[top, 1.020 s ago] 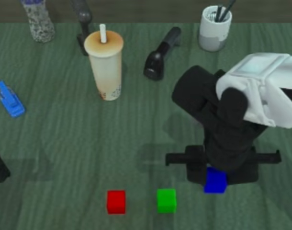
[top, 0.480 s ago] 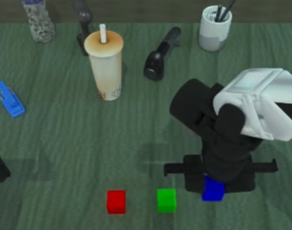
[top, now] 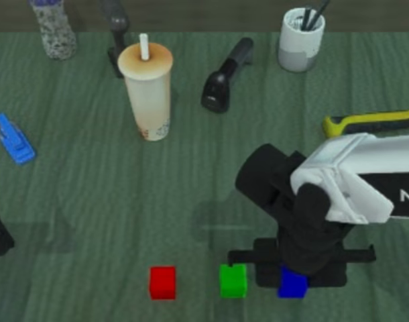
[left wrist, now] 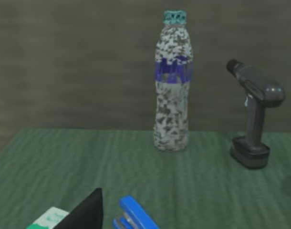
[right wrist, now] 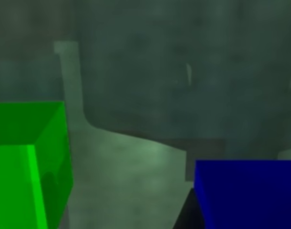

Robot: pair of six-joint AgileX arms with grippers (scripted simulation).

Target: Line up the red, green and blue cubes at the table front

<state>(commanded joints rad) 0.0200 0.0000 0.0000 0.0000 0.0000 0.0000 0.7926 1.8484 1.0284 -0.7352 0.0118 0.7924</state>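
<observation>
Placing the last cube: right tool (top: 293, 274) at 5 o'clock on the surface (top: 84, 221), closed around the blue cube (top: 292, 284), just beside the green cube (top: 232, 280), red cube (top: 162, 282) at 7 o'clock. Next, probably: set down level with the row, then release. Left arm parked at 9 o'clock.

A speckled bottle (left wrist: 171, 83) with a teal cap and a blue label band is seen standing upright on the dark green table (left wrist: 88, 167), near its far edge, against a dull streaked backdrop. A grey power drill (left wrist: 254, 119) is found standing upright on its battery base beside the bottle, well apart from it, its chuck turned toward the bottle. Nearer the camera than the bottle, the end of a blue stapler (left wrist: 135, 215) is seen lying on the table. Just beside the stapler, a black wedge-shaped part (left wrist: 86, 214) and a white and green corner (left wrist: 46, 219) are cut off by the frame edge; what they are cannot be told.
</observation>
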